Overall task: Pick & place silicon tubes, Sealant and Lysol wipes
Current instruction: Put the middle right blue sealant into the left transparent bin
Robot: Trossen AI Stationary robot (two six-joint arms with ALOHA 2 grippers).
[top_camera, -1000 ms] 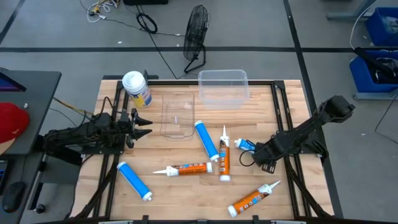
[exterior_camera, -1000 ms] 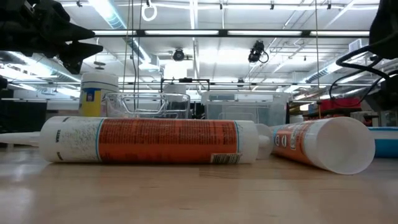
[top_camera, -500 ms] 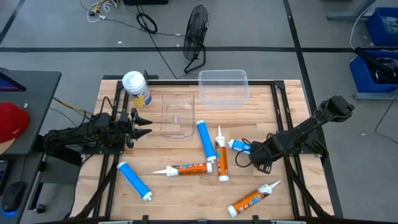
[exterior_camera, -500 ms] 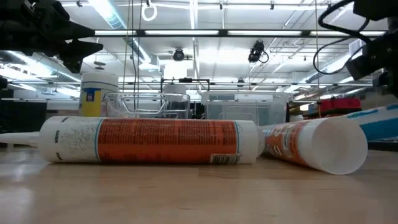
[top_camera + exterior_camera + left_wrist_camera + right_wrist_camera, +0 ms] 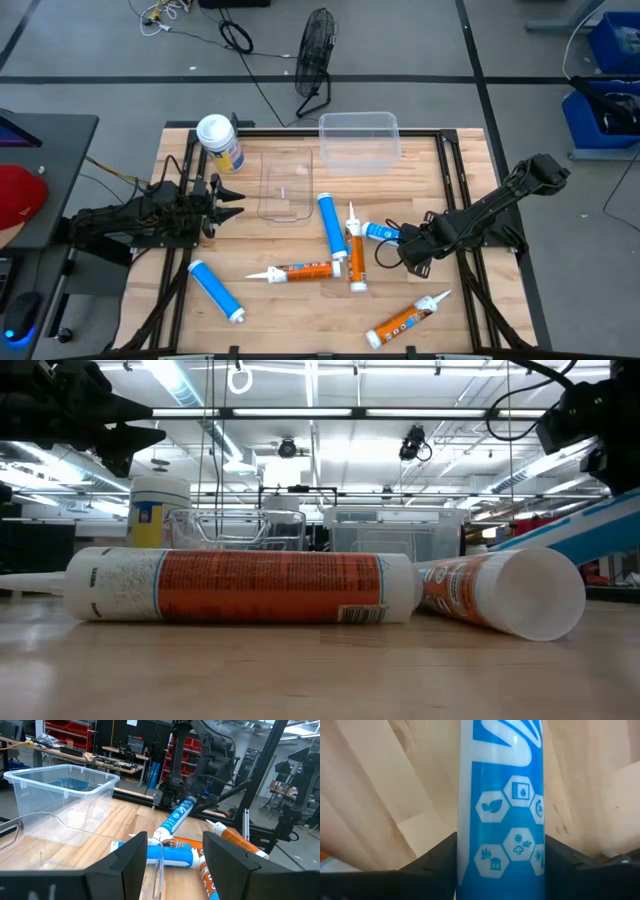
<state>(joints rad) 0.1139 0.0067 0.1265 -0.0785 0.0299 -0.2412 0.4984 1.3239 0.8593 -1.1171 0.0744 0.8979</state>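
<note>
Wooden worktop [image 5: 300,300], tubes scattered mid-surface, and the right gripper [image 5: 407,240] has a blue tube [image 5: 380,232] clamped and tilted up near the right edge; next it needs carrying to the clear bin [image 5: 359,139] at the far edge. The left gripper [image 5: 228,200] waits half-open by the left edge, the Lysol wipes [image 5: 220,143] untouched at the far-left corner.

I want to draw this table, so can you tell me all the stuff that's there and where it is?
Blue tubes: three, blue with white caps; one mid-table, one near left, one lifted in the right gripper.
Orange tubes: three, orange and white; two mid-table, one near right.
Lysol wipes: one, white lid, yellow-blue label; far left corner.
Clear bin: one; far middle.
Clear lid: one; flat beside wipes.
Left gripper: open, waiting at left.
Right gripper: right of centre.
</note>
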